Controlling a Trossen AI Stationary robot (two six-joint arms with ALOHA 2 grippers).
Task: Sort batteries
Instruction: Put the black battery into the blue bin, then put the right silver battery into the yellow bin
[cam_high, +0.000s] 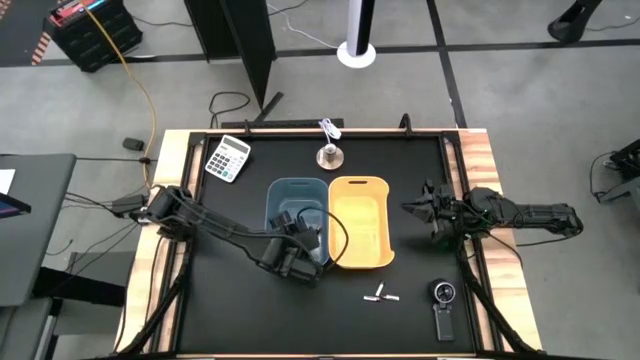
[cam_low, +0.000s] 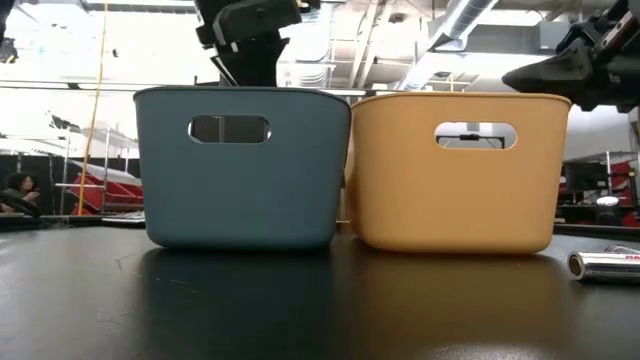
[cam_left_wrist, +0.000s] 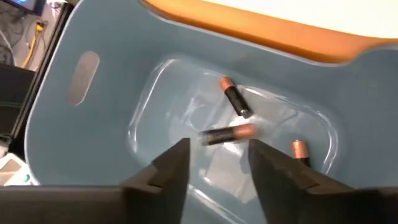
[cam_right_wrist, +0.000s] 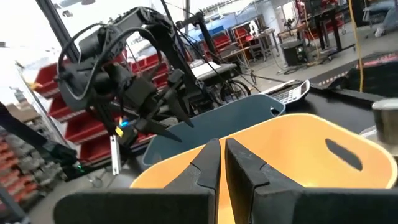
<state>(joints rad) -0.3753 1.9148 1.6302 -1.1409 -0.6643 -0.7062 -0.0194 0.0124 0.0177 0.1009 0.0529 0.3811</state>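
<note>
Two plastic bins stand side by side mid-worktop in the high view: a blue bin (cam_high: 297, 205) on the left and a yellow bin (cam_high: 359, 222) touching it on the right. Two white batteries (cam_high: 381, 296) lie loose on the black worktop (cam_high: 230, 310) near the front, just in front of the yellow bin's near end. One black round-dialled gadget (cam_high: 443, 306) with a handle lies farther right. One calculator (cam_high: 228, 158) sits at the far left, and one small metal bell-like piece (cam_high: 329, 154) at the far edge. The left hand (cam_high: 297, 225) hangs over the near half of the blue bin; the right hand (cam_high: 418, 209) waits at the right, just beside the yellow bin.

From the low view, the two bins fill the middle, each with one slot handle. One silvery battery (cam_low: 604, 264) lies at the right edge; red lettering shows on it but cannot be read.

In the left wrist view, three dark batteries (cam_left_wrist: 236, 97) with copper-coloured tips lie on the blue bin's floor: one angled, one blurred between the finger lines, one half hidden by a finger. The left hand (cam_left_wrist: 219, 155) is open and holds nothing.

Seen from the right wrist, the right hand's (cam_right_wrist: 222, 158) fingers are pressed together, empty, in front of the yellow bin's rim (cam_right_wrist: 298, 124).
</note>
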